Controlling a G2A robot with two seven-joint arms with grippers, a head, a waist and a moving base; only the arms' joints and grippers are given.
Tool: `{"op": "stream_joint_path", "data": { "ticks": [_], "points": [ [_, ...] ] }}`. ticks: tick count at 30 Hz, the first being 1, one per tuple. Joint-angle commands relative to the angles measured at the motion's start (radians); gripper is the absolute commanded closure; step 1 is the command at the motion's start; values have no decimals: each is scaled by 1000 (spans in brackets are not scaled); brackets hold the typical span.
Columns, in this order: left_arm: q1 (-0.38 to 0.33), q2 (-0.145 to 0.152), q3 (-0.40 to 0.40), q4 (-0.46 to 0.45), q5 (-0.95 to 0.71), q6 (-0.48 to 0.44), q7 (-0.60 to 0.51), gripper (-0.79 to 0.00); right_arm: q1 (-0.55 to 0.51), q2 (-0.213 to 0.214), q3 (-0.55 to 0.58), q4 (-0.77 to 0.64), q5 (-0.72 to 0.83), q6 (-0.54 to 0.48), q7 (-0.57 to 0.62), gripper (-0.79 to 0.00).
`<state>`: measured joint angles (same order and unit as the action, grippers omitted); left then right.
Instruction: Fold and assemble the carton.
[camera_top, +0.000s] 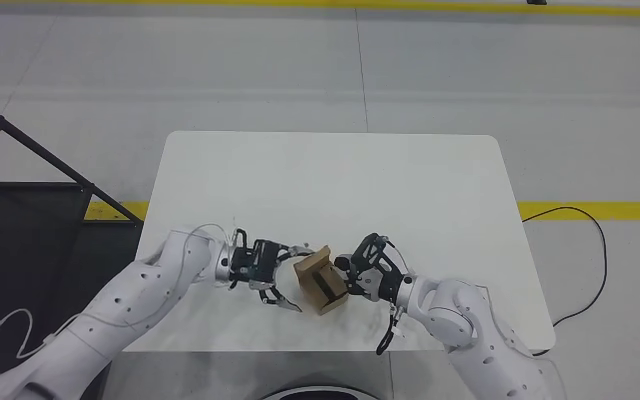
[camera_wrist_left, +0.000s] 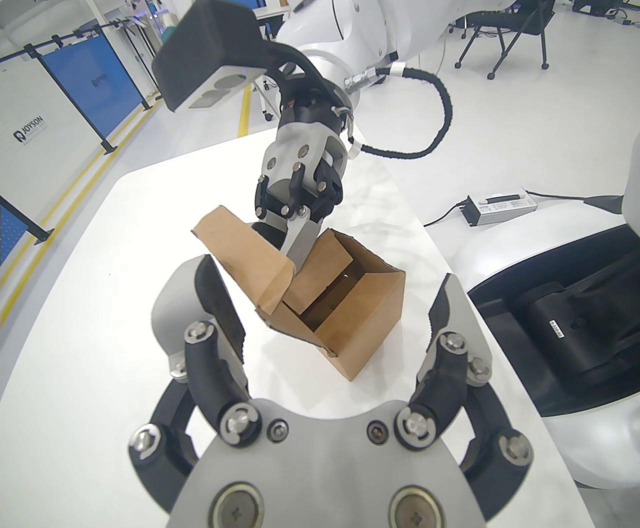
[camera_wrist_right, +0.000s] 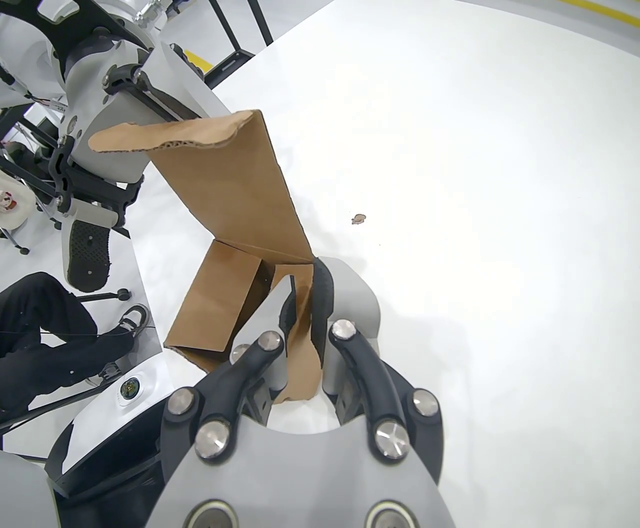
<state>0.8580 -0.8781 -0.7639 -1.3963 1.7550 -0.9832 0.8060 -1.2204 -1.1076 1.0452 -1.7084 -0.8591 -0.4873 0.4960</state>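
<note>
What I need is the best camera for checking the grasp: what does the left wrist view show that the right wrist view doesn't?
Left wrist view: the open mouth of the carton, lying ahead of the open left pincer. Right wrist view: the right pincer shut on a carton flap, and a small brown scrap on the table. Both: the carton, the table and the opposite arm's pincer.

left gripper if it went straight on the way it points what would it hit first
Likely the carton, right ahead of the open left gripper with its open end facing it. Its raised flap looks nearest, though depth is unclear.
</note>
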Motion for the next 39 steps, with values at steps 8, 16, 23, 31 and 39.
{"op": "stream_joint_path", "data": {
  "ticks": [8,16,23,31,39],
  "points": [
    [16,4,0,-38,19,4,-17,-785,-4,0,2,-2,-1,1,-10,-160],
    [32,9,-6,-70,25,10,-46,-785,-6,-2,5,-3,-3,15,-20,-175],
    [43,11,-10,-88,22,13,-67,-785,-15,-1,16,-5,1,14,-44,-206],
    [49,10,-11,-102,15,18,-97,-785,-41,4,45,-14,0,-1,-76,-262],
    [60,9,-15,-124,8,29,-133,-785,-107,19,114,-41,-26,-69,-158,-314]
  ]
}}
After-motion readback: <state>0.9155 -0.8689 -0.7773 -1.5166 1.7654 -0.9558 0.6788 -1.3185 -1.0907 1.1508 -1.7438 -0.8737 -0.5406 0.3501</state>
